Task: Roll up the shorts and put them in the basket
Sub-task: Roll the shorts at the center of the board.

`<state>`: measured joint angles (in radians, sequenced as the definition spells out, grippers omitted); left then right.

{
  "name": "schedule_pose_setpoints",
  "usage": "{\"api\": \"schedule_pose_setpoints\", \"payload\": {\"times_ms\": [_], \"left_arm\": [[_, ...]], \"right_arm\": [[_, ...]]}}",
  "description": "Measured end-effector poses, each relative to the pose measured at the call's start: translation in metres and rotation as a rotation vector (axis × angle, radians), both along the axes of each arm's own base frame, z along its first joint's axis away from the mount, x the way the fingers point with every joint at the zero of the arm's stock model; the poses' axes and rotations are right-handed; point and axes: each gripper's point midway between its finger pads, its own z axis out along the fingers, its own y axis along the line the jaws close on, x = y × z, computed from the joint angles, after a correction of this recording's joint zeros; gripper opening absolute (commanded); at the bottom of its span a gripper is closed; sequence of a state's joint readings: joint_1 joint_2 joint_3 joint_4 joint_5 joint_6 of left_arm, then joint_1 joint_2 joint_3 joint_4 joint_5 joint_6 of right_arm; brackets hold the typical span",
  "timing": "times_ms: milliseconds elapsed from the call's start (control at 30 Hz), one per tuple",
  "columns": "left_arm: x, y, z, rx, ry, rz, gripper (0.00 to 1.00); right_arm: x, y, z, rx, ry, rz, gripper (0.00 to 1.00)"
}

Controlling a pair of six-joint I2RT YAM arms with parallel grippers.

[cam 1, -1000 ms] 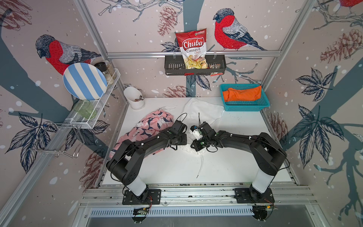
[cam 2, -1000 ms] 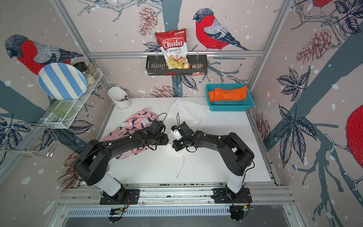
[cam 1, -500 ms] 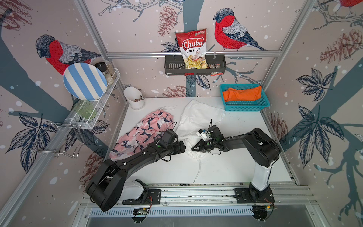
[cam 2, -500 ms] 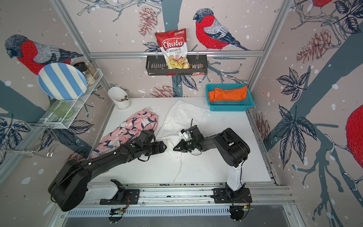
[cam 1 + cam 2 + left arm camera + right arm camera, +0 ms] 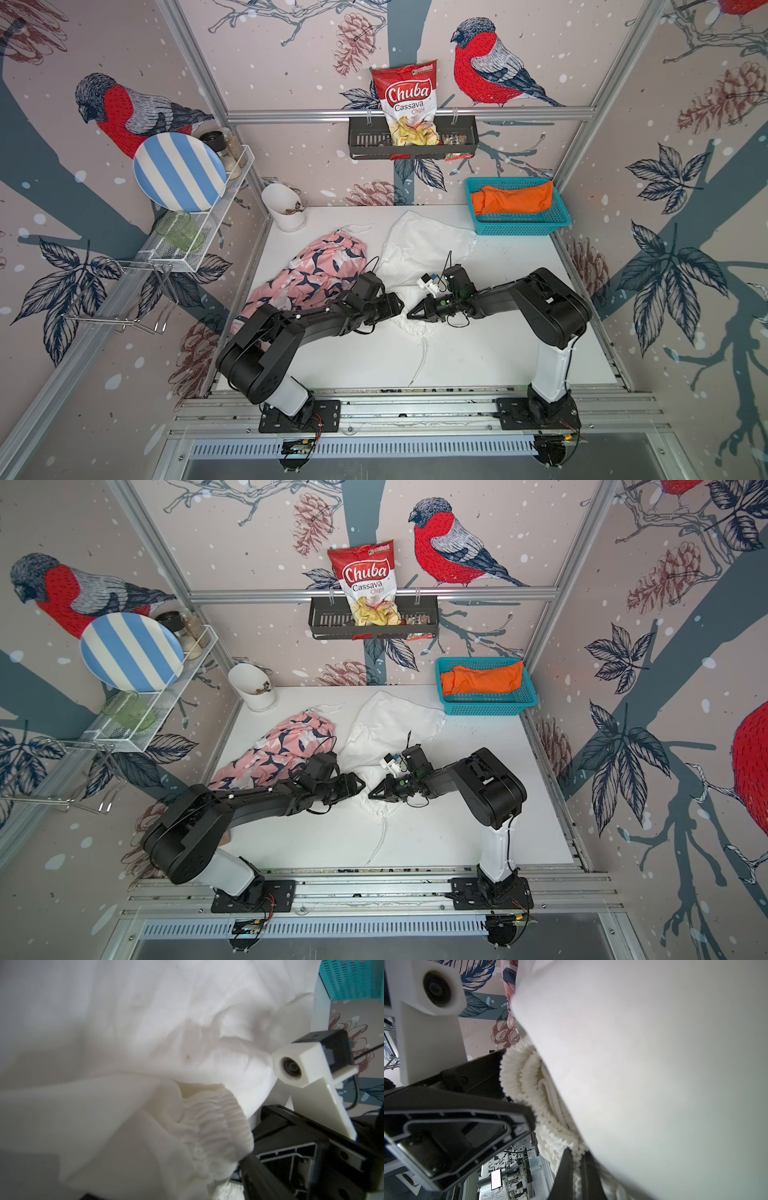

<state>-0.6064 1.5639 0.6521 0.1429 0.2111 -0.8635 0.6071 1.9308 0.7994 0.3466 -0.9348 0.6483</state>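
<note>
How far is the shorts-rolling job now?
Done: the orange shorts lie bundled in the teal basket. In hand: the right claw grips the white shorts by the waistband, left claw beside it. Left: white shorts mostly unrolled; pink patterned shorts lie crumpled.

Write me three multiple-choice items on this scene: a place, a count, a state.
1. Where are the orange shorts? A in the teal basket; B on the wire shelf; C under the plate.
2. Shorts on the table outside the basket? A one; B two; C three.
3. The right gripper is: A wide open; B shut on the white shorts; C shut on the chip bag.
A: orange cloth lies in the basket. B: only the white shorts and the pink shorts lie there. B: its fingers pinch the ruffled waistband.
</note>
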Motion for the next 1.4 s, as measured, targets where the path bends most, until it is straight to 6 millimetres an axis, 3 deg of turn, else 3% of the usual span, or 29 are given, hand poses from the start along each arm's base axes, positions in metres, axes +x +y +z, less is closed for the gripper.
{"api": "schedule_pose_setpoints", "payload": {"times_ms": [133, 233, 333, 533, 667, 733, 867, 1033, 1267, 1400], "left_arm": [[0.003, 0.005, -0.004, 0.041, 0.001, 0.017, 0.45], [0.004, 0.005, -0.007, 0.063, 0.007, 0.003, 0.27], [0.005, 0.003, -0.007, 0.066, 0.000, -0.009, 0.18], [0.006, 0.012, -0.008, 0.113, -0.005, 0.006, 0.16], [0.004, 0.015, -0.006, 0.127, 0.003, 0.007, 0.16], [0.002, 0.016, -0.005, 0.131, 0.008, 0.006, 0.16], [0.001, 0.018, -0.001, 0.143, 0.009, -0.002, 0.16], [-0.001, 0.018, 0.001, 0.152, 0.015, -0.018, 0.16], [-0.005, 0.015, 0.003, 0.153, 0.033, -0.049, 0.17], [-0.008, 0.014, 0.002, 0.153, 0.048, -0.064, 0.17]], "right_arm": [[0.000, 0.000, 0.002, -0.034, -0.040, 0.036, 0.01], [0.004, -0.003, 0.007, -0.075, -0.091, 0.039, 0.11], [0.009, -0.007, 0.015, -0.118, -0.143, 0.025, 0.25], [0.016, -0.015, 0.044, -0.319, -0.383, 0.013, 0.52], [0.000, -0.001, 0.073, -0.470, -0.711, 0.082, 0.61], [-0.015, 0.003, 0.078, -0.530, -0.861, 0.141, 0.65], [-0.042, -0.001, 0.060, -0.660, -1.141, 0.301, 0.73], [-0.062, -0.004, 0.037, -0.737, -1.423, 0.495, 0.82], [-0.049, -0.005, 0.010, -0.863, -1.621, 0.631, 0.79], [-0.035, 0.001, 0.008, -0.914, -1.707, 0.602, 0.72]]}}
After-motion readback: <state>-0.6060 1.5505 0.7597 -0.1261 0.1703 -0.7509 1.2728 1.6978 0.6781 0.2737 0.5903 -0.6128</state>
